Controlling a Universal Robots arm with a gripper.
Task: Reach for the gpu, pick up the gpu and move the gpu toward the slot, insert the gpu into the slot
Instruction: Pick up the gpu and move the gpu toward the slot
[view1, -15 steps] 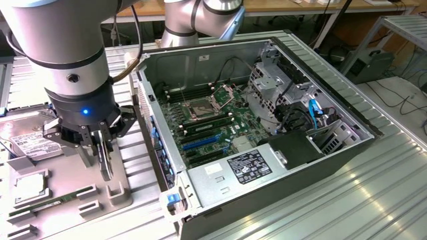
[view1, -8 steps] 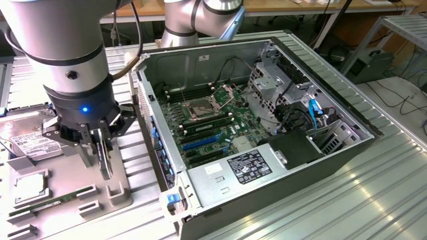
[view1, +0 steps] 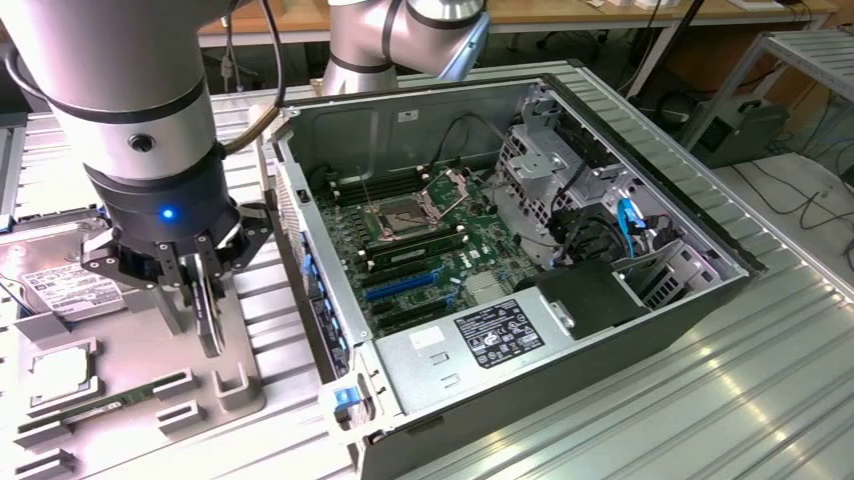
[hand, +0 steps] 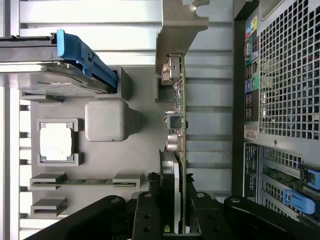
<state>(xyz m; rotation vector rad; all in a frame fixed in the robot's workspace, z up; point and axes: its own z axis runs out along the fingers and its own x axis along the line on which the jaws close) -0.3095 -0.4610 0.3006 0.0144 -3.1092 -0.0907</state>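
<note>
1. Gripper (hand: 175, 214): jaws drawn in to a narrow gap and clamped on both flat faces of the gpu. A thin card likely needs no wider opening.
2. Gpu (view1: 208, 315): dark circuit card held on edge, hanging below the fingers over the grey fixture tray (view1: 134, 345), just outside the computer case (view1: 641, 200). Whether it touches its stand cannot be told. The edge-on hold probably suits an edge-first entry.
3. Slot (view1: 400, 286): blue connector strip on the green motherboard (view1: 461, 240), unoccupied and well apart from the card.
4. Hard drive (view1: 54, 285), processor (view1: 60, 372), memory stick (view1: 94, 408): resting in their own tray seats.
</note>
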